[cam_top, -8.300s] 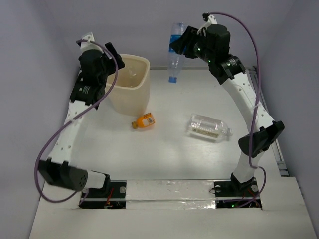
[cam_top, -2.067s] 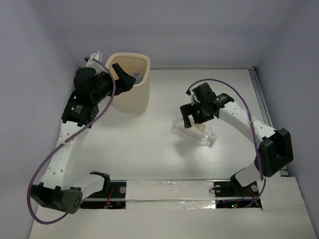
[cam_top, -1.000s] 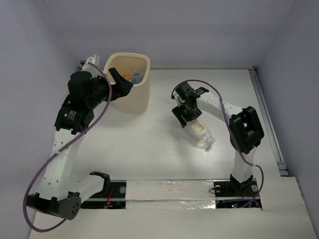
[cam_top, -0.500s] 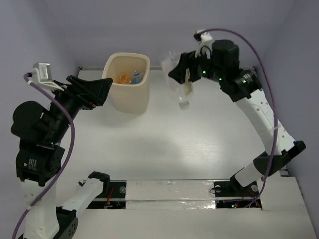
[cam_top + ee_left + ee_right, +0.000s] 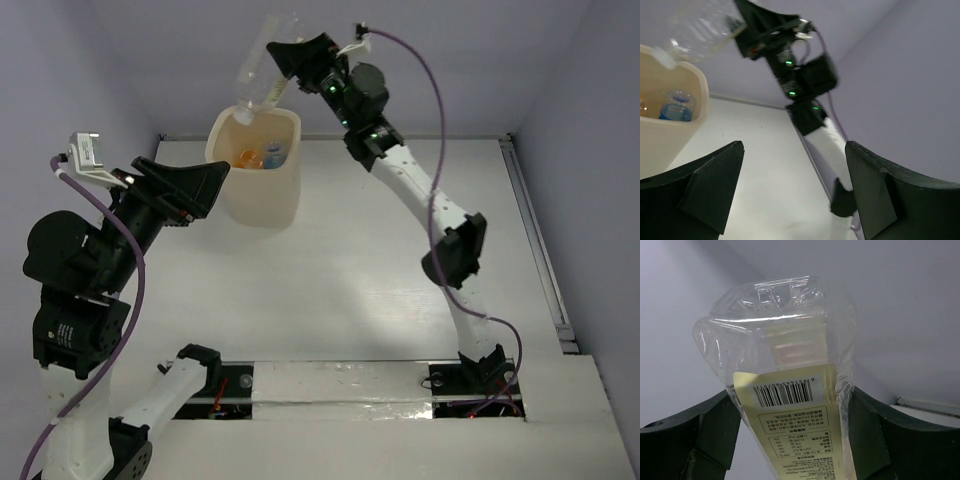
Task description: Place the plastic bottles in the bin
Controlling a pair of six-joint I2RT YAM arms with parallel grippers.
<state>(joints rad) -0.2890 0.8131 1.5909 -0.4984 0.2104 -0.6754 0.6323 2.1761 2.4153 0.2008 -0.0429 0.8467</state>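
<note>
**Colours on the bench**

The bin (image 5: 262,195) is plain cream. Inside it are an orange bottle (image 5: 246,157) and a bottle with a blue label (image 5: 273,153). The clear bottle (image 5: 785,340) has a pale yellow label with a black barcode and tiny black writing. The left tool (image 5: 794,146) and right tool (image 5: 790,415) are black. The right arm (image 5: 420,190) is white with black joints, small green lights and a purple cable (image 5: 425,70). The bench (image 5: 380,270) is white.

wide bottle (image 5: 785,355) cut off below, bin (image 5: 665,135) cropped left
</note>
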